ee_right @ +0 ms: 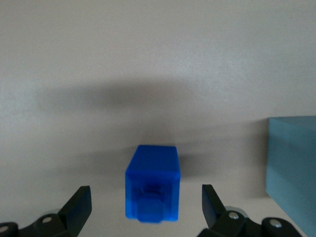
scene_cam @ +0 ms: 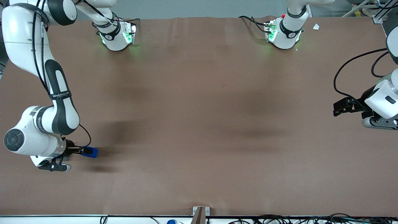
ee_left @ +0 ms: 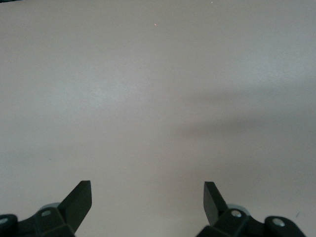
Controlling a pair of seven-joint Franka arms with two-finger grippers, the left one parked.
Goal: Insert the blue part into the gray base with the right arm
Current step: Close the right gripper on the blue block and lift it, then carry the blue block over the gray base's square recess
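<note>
- At the working arm's end of the counter point(scene_cam: 199, 124), the tool point(ee_right: 145, 207) stands wide around the blue part point(ee_right: 152, 190), not touching it.
- Beside it, the gray base point(ee_right: 294, 168) is cut off; the front view hides it.

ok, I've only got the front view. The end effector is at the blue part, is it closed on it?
Observer: No. In the right wrist view the end effector is open. The blue part sits between the fingers with a gap on each side.
Operator: Can't find the gray base in my view. Is it anywhere?
Observer: Yes, the right wrist view shows it. The gray base is on the table beside the blue part, apart from it and outside the fingers.
Operator: Can you see the recess?
Observer: No, only one side wall and a strip of its top edge show.
</note>
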